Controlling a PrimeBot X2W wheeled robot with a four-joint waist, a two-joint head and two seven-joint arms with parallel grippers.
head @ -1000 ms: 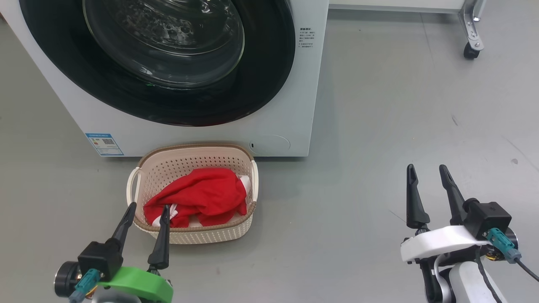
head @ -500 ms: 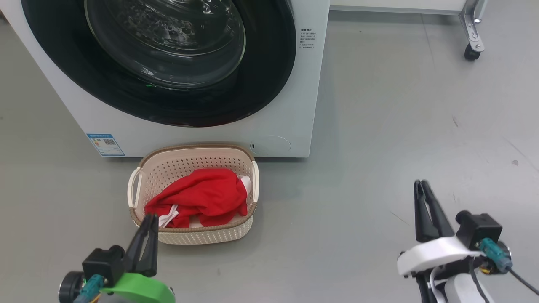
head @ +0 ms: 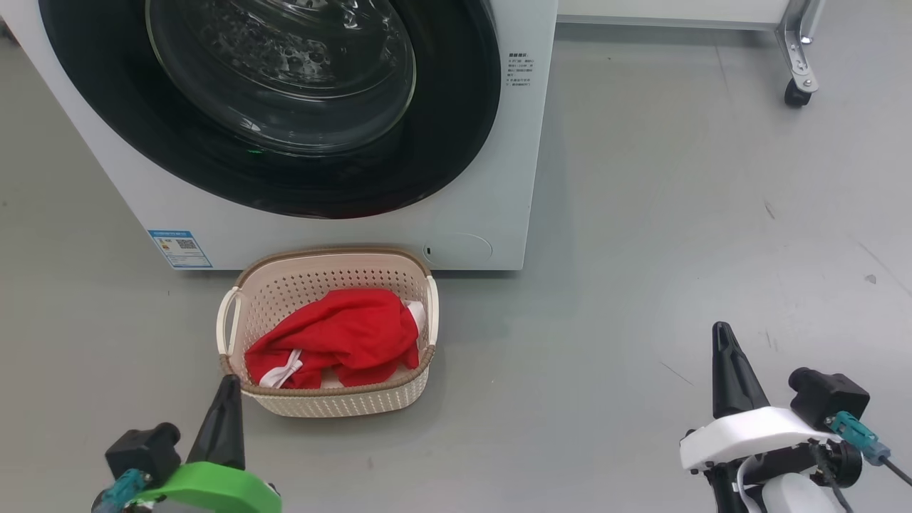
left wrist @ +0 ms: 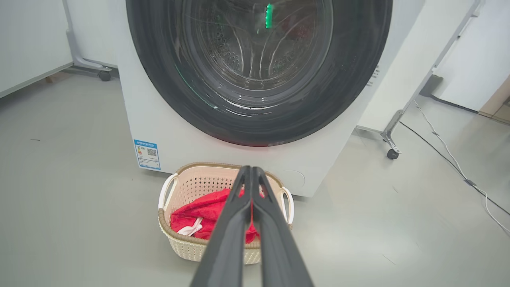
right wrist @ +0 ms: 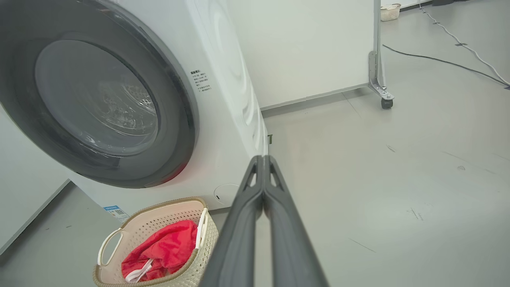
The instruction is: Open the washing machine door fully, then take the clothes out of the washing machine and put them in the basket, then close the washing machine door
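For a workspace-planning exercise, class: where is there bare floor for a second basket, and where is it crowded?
Widest bare floor: right of the washing machine and basket, up to the right gripper and the wheeled frame. Smaller patch: left of the basket. Crowded: before the machine, where the basket holds clothes.

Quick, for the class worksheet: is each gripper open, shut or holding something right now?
The left gripper is shut, holding nothing.
The right gripper is shut, holding nothing.

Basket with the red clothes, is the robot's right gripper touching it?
Apart. The head view shows bare grey floor between the basket and the shut right gripper.
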